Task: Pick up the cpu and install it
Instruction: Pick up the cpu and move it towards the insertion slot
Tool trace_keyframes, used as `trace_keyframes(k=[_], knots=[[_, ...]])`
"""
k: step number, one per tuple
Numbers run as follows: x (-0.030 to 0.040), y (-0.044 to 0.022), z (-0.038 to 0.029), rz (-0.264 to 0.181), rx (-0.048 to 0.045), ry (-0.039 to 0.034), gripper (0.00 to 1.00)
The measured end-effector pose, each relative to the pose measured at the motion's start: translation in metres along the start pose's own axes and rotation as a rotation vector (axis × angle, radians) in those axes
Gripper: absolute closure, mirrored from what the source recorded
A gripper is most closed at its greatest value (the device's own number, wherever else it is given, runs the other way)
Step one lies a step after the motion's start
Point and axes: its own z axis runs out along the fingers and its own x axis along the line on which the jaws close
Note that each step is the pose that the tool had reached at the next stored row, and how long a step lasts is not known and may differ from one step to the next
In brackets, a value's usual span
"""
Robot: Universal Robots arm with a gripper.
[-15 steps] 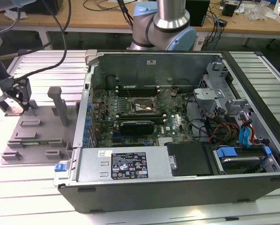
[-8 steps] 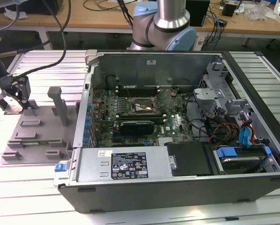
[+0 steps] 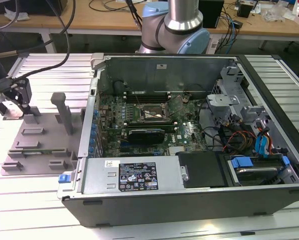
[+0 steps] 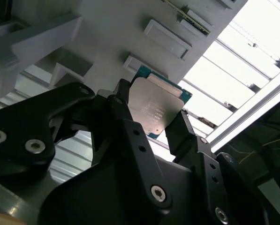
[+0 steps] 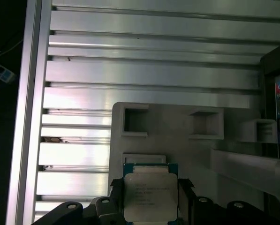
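The gripper (image 4: 152, 112) was clamped on the cpu (image 4: 154, 101), over the grey fixture plate (image 5: 177, 140).
Its fingers (image 4: 178, 132) pinched opposite edges of the cpu, shiny top facing both wrist views, the pocketed plate just beyond. The motherboard socket (image 3: 152, 114) lay well apart toward the exterior view's right, inside the open computer case (image 3: 139, 200); the carry would probably run that way.
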Motion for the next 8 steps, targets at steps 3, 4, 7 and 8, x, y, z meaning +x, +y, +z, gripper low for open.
trace_keyframes(k=[3, 4, 7, 8], knots=[[-0.0001, 0.0002, -0.0017, 0.000, -0.0029, -0.0001, 0.45], [-0.0001, 0.0002, -0.0021, 0.000, -0.0038, -0.0001, 0.45], [-0.0002, 0.0004, -0.0038, 0.000, -0.0068, -0.0003, 0.45], [-0.0002, 0.0005, -0.0044, 0.000, -0.0073, -0.0002, 0.45]])
